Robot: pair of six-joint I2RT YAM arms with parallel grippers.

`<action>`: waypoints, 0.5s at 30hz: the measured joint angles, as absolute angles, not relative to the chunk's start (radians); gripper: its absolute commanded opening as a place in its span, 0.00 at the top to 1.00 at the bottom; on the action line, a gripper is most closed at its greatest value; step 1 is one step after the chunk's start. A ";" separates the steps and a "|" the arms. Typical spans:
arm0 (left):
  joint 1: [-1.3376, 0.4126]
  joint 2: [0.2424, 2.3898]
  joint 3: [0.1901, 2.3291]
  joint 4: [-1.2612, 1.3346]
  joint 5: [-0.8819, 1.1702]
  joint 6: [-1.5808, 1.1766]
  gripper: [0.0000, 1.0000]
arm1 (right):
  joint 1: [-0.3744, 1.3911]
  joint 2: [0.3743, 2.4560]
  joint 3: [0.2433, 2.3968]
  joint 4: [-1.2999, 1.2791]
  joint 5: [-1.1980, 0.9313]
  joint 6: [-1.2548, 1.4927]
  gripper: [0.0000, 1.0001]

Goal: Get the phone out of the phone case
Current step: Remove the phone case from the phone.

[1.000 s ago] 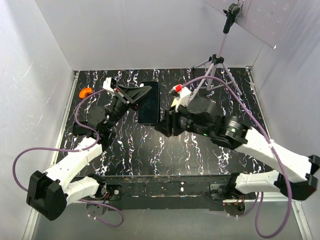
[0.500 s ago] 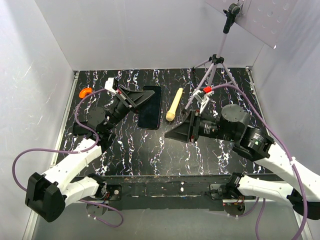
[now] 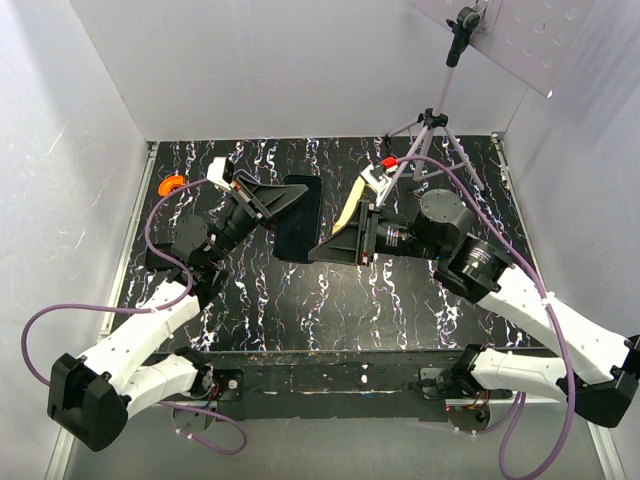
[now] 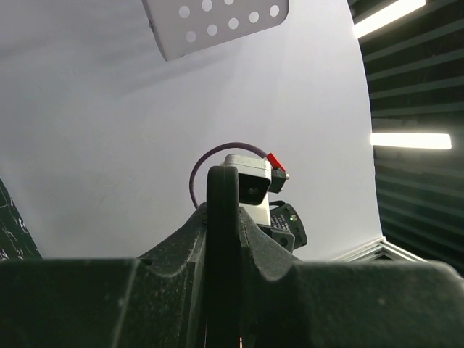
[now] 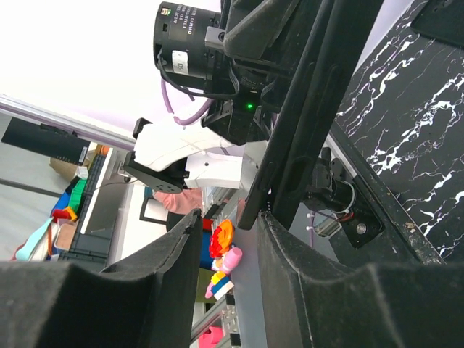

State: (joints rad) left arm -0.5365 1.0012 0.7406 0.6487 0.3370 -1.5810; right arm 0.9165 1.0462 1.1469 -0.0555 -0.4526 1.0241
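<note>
A: Item: slim black-screened phone (image 3: 298,230), seated in thin matte black shell case (image 3: 306,192), held tilted above black marbled table (image 3: 400,300), far-centre. Left gripper (image 3: 282,196) clamped on its left edge

B: Right gripper (image 3: 326,246): jaws apart, astride the right edge. Step: bracing. Next, probably: close, then peel the shell off

Tripod (image 3: 431,122) and cream stick (image 3: 349,212) crowd behind the right gripper (image 3: 322,250); table's (image 3: 300,300) near half lies open.

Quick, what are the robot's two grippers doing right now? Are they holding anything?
Left gripper: closed on the phone case edge.
Right gripper: open around the phone case, not squeezing it.
</note>
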 measured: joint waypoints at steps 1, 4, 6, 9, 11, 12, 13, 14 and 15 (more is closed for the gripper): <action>-0.537 1.001 0.741 0.649 0.338 -1.582 1.00 | 0.916 1.049 1.147 -0.051 -0.455 1.027 0.58; -0.533 1.001 0.741 0.651 0.338 -1.586 1.00 | 0.916 1.056 1.147 -0.041 -0.456 1.031 0.57; -0.532 1.002 0.741 0.649 0.340 -1.585 1.00 | 0.916 1.068 1.147 -0.034 -0.455 1.033 0.57; -0.530 1.003 0.741 0.633 0.352 -1.570 1.00 | 0.916 1.097 1.149 -0.022 -0.452 1.034 0.58; -0.526 1.004 0.741 0.610 0.361 -1.553 1.00 | 0.910 1.124 1.156 -0.021 -0.455 1.040 0.65; -0.524 1.004 0.741 0.598 0.362 -1.544 0.93 | 0.904 1.139 1.163 -0.023 -0.458 1.042 0.69; -0.522 1.004 0.741 0.586 0.363 -1.538 0.81 | 0.896 1.153 1.169 -0.025 -0.464 1.047 0.76; -0.520 1.002 0.741 0.577 0.362 -1.529 0.66 | 0.887 1.165 1.171 -0.026 -0.471 1.053 0.87; -0.519 1.000 0.741 0.565 0.360 -1.521 0.54 | 0.876 1.174 1.171 -0.028 -0.481 1.061 0.95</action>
State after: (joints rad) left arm -0.5186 0.9997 0.7414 0.5652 0.3603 -1.5208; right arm 0.8757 1.1736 1.1709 -0.0280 -0.4808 1.0615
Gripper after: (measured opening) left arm 0.169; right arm 0.271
